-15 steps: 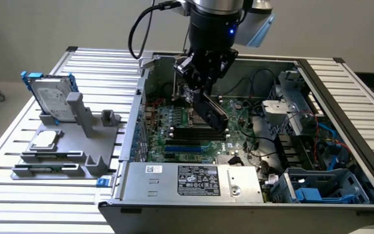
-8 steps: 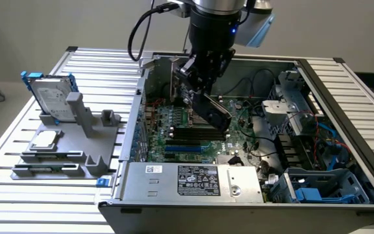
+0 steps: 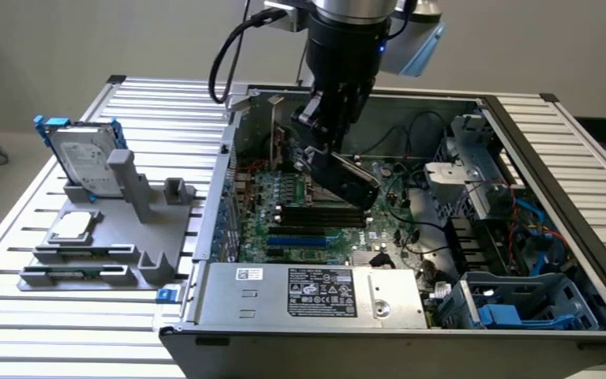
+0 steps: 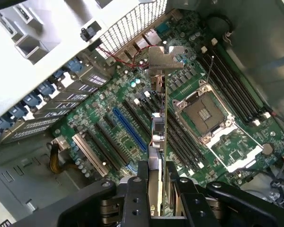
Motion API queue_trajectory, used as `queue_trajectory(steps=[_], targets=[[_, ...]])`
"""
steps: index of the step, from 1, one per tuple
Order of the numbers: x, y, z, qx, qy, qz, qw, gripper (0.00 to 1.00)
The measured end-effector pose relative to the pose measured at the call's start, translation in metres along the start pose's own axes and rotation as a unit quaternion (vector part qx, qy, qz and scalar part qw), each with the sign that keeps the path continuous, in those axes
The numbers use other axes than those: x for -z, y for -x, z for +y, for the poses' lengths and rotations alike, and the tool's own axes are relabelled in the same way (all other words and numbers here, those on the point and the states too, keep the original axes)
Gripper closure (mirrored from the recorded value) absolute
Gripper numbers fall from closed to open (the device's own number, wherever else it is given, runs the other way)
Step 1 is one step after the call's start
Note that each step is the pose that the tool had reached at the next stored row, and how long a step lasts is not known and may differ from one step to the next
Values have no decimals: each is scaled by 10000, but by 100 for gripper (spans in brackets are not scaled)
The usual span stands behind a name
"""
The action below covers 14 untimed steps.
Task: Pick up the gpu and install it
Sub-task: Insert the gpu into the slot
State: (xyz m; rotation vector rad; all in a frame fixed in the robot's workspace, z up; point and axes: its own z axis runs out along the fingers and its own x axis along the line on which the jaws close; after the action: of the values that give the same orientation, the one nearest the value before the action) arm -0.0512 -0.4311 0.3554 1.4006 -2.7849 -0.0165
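My gripper (image 3: 324,146) hangs inside the open computer case (image 3: 555,181), shut on the gpu (image 3: 347,183). The card tilts down over the motherboard (image 3: 293,205), its black cover facing the exterior view's camera. In the wrist view the gpu (image 4: 159,137) runs edge-on away from my fingers (image 4: 141,189), which clamp it from both sides, and its silver end bracket (image 4: 164,57) points toward the case's rear grille. The card hovers above the memory slots, near the processor socket, and is not seated in any expansion slot.
An empty processor socket (image 4: 202,111) and memory slots (image 4: 234,85) lie beside the card. Outside the case, at the exterior view's left, a grey fixture (image 3: 114,229) holds a silver hard drive in a blue frame (image 3: 84,158) and a square processor chip (image 3: 75,226). The power supply (image 3: 314,296) lies along the case's near edge in the exterior view.
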Motion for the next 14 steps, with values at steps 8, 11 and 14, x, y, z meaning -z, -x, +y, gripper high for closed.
queue_trajectory(steps=[8, 11, 14], targets=[[-4, 0, 0, 727, -12, 15, 9974, 74], [-7, 0, 0, 995, -17, 20, 9950, 74], [-11, 0, 0, 1266, -22, 26, 9920, 74]])
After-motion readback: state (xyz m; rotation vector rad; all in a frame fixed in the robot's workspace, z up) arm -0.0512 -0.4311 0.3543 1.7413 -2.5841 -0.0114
